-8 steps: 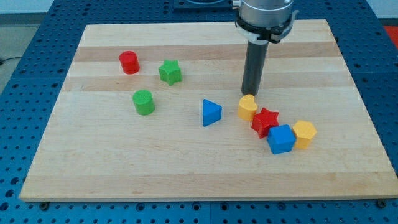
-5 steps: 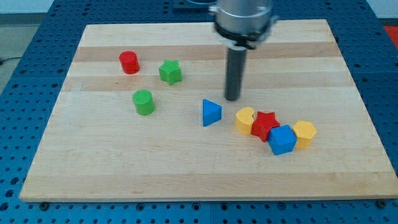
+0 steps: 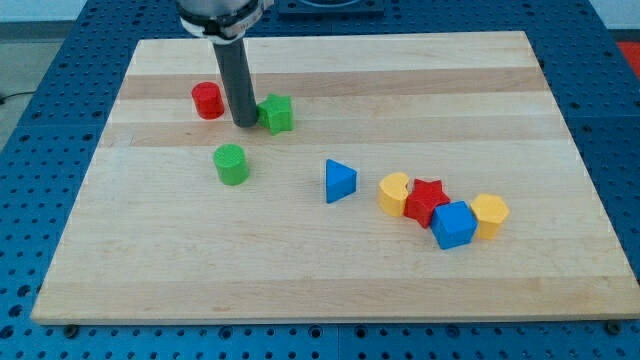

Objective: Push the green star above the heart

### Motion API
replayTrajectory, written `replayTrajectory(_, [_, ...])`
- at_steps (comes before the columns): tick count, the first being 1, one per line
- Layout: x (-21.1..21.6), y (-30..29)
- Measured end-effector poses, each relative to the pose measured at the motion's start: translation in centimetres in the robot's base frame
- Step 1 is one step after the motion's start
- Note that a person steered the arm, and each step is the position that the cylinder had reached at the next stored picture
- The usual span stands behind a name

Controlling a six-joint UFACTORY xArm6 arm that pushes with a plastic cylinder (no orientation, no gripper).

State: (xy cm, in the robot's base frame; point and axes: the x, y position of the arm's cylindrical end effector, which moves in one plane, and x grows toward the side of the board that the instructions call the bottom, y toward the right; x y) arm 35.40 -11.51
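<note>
The green star [image 3: 277, 113] lies on the wooden board toward the view's upper left. My tip [image 3: 245, 123] stands just to the star's left, touching or nearly touching it, between the star and the red cylinder [image 3: 207, 100]. The yellow heart [image 3: 395, 193] lies right of centre, well to the lower right of the star, against the red star [image 3: 427, 198].
A green cylinder [image 3: 231, 163] sits below my tip. A blue triangle [image 3: 339, 181] lies near the centre. A blue cube [image 3: 452, 224] and a yellow hexagon [image 3: 489, 214] sit right of the red star. The board's top edge [image 3: 330, 40] runs above.
My tip has swept from beside the yellow heart across to the left, ending at the green star's left side. The heart shifted slightly lower-left early on; the green star has barely moved.
</note>
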Motion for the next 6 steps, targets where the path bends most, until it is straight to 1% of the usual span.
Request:
replayTrajectory(1, [-0.5, 2.6])
replayTrajectory(2, [-0.1, 6.5])
replayTrajectory(3, [2.1, 10.3])
replayTrajectory(5, [4.9, 13.6])
replayTrajectory(6, [4.5, 15.7])
